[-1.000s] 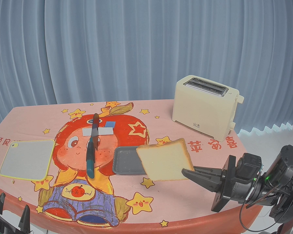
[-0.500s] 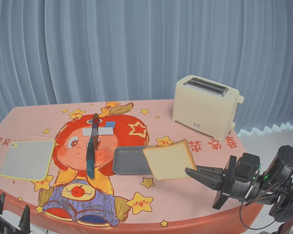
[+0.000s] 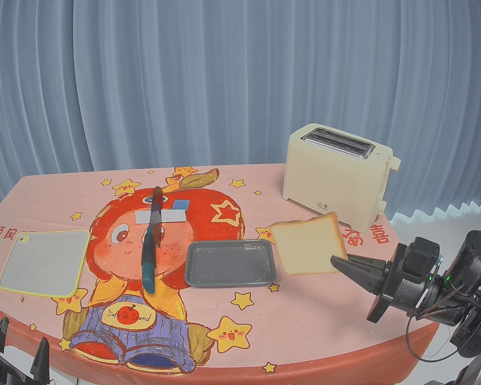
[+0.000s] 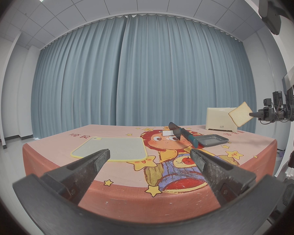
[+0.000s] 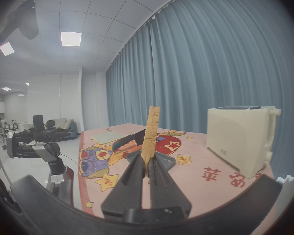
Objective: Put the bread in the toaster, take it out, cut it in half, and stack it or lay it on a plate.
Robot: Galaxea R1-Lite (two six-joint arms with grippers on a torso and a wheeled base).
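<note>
Holding a slice of bread (image 3: 307, 243) by one lower corner, the right gripper (image 3: 341, 261) sits above the right-hand part of the table, its two fingers pinched tight on the crust edge. From the right wrist camera the slice stands edge-on, rising straight up out of the pressed-together fingers.

Bread position: in the air, off the tablecloth (image 3: 304, 316), tilted so that one corner points up. In the head view it is between the tray (image 3: 230, 243) and the toaster (image 3: 334, 175), and its upper corner overlaps the toaster's lower front. It does not touch the toaster.

Toaster: cream, upright at the far right of the table, both top slots facing up, knobs on its right end.

Tray: dark grey, rectangular, flat at mid-table, just left of the slice.

Knife (image 3: 150, 241): teal handle toward the near side, dark blade pointing away, lying left of the tray, mid-blade over a white strip.

Cutting board (image 3: 44, 262): pale grey with a yellow-green rim, flat at the table's left side, well apart from the knife.

Left gripper (image 4: 149, 152): low, off the near-left edge of the table, fingers spread wide, nothing between them.
</note>
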